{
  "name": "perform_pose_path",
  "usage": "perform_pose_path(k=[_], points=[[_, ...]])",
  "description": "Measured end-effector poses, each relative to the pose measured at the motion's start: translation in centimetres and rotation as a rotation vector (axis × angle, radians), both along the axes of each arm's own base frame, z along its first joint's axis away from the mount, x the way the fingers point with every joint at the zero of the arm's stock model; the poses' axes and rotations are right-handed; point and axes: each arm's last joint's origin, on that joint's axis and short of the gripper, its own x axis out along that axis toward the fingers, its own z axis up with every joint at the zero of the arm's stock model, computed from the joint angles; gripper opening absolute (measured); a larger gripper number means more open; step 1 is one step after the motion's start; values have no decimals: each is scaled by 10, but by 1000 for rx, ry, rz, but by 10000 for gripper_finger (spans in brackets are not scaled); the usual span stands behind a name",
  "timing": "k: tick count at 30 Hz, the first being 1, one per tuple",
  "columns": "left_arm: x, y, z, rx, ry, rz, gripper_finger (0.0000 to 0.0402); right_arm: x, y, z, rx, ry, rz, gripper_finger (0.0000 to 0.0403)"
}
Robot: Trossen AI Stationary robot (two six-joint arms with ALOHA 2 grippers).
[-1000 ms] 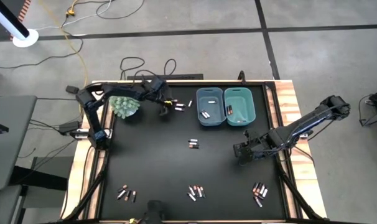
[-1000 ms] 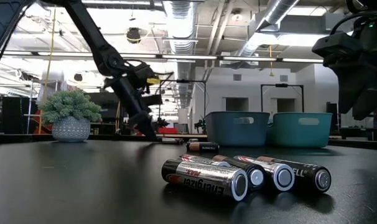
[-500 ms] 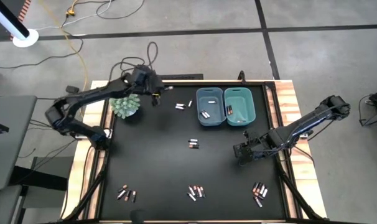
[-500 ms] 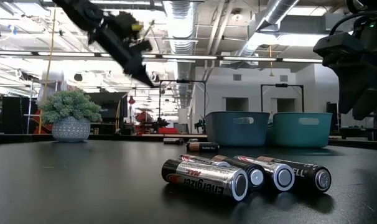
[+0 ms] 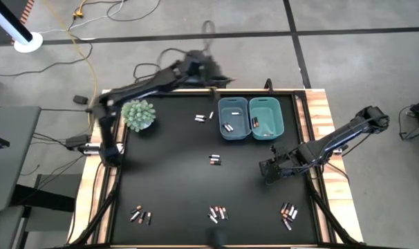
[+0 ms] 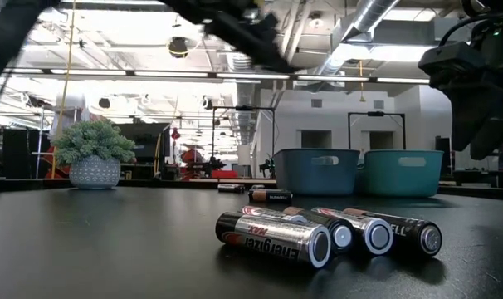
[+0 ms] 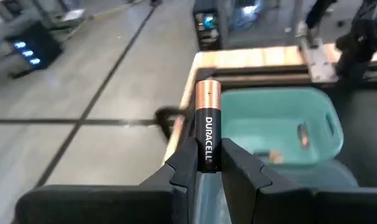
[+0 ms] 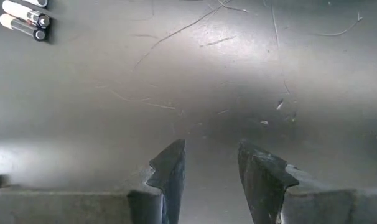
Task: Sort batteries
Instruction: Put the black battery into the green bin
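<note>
My left gripper (image 7: 207, 163) is shut on a black battery with a copper end (image 7: 208, 124). It is raised above the table's far edge (image 5: 216, 77), just beyond the two blue bins (image 5: 234, 117) (image 5: 266, 117), and is blurred in the low view (image 6: 247, 29). Some batteries lie in the bins (image 5: 227, 127). Loose batteries lie on their sides in small groups on the black table (image 5: 202, 117) (image 5: 214, 160) (image 5: 218, 213) (image 5: 289, 213) (image 5: 140, 216). My right gripper (image 5: 268, 169) (image 8: 210, 163) is open and hovers low over bare table near the right edge. My left gripper pinches the battery between its two fingers (image 7: 185, 163) at the black end (image 7: 208, 152). The battery lies along the fingers, and its copper end (image 7: 207, 96) sticks out past the fingertips. The battery is lifted clear of the table.
A small potted plant (image 5: 139, 115) stands at the far left of the table. Several batteries lie close in front of the low camera (image 6: 272, 237). Wooden rails (image 5: 323, 124) edge the table. Open black surface lies between the battery groups.
My left gripper has risen from the table beside the battery pair near the plant. It has swung up and toward the table's right along the far edge, as far as the bins, and it now shows the battery in its fingers. My right arm has kept still.
</note>
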Motion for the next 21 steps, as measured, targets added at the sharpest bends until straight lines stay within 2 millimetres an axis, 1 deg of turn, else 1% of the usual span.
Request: perform_pose_path(k=[3,5,6,7,8,10,11,14,18,21], points=[[49,-1,-5,10,-23,-58,50,0,0,0,3,-2,-4,163],[80,-4,-17,-8,-19,-105,50,0,0,0,3,-2,-5,163],[94,-7,-25,-18,-18,-121,50,0,0,0,3,-3,-6,163],[106,-10,-40,-30,-29,-143,50,0,0,0,4,-4,-6,163],[115,-16,-51,-26,-85,-165,50,0,0,0,4,-4,-6,163],[126,-25,-77,-64,-102,-194,50,1,0,0,5,-8,-3,163],[133,-30,-85,-68,-117,-203,50,1,0,1,6,-10,-2,163],[143,-38,-110,-86,-71,-222,50,1,1,1,8,-15,-1,163],[153,-44,-145,-116,-8,-231,50,2,1,1,11,-20,1,163],[157,-44,-167,-150,25,-224,50,2,1,1,11,-21,1,163]])
